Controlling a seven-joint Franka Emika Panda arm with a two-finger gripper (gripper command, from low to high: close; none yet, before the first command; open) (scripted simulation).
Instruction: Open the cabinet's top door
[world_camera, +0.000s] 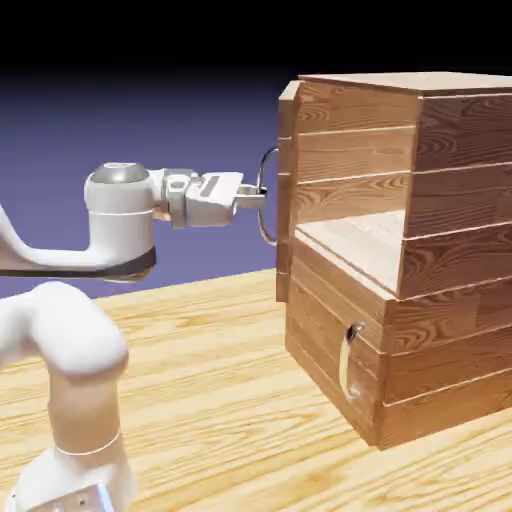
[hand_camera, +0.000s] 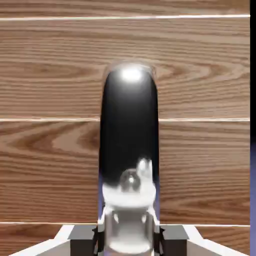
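Exterior view, surface: light wood-plank table (world_camera: 210, 370); plain blue-violet backdrop, black band along top.
Cabinet (world_camera: 440, 250): reddish-brown horiz. planks, stands on table at this view's right side.
Top door (world_camera: 288, 180): upper front panel, swung out from cabinet body; pale inner shelf visible behind it.
Long handle (world_camera: 266, 200): curved, silver, on top door's outer face.
Lower panel (world_camera: 325, 340): flush w/ cabinet front; small silver handle (world_camera: 350, 360) on it.
Arm (world_camera: 120, 215): white, reaches level toward door.
Gripper (world_camera: 252, 199): fingers pinched onto long handle.
Hand view only: long handle (hand_camera: 130, 150) fills centre, dark & mirror-like w/ bright highlight; grey fingertips (hand_camera: 82, 235) flank it at bottom edge; door planks' grain fills bkgd.
Exterior view only: door gap, lower panel, table, arm.
Writing/labels: none legible in either view.
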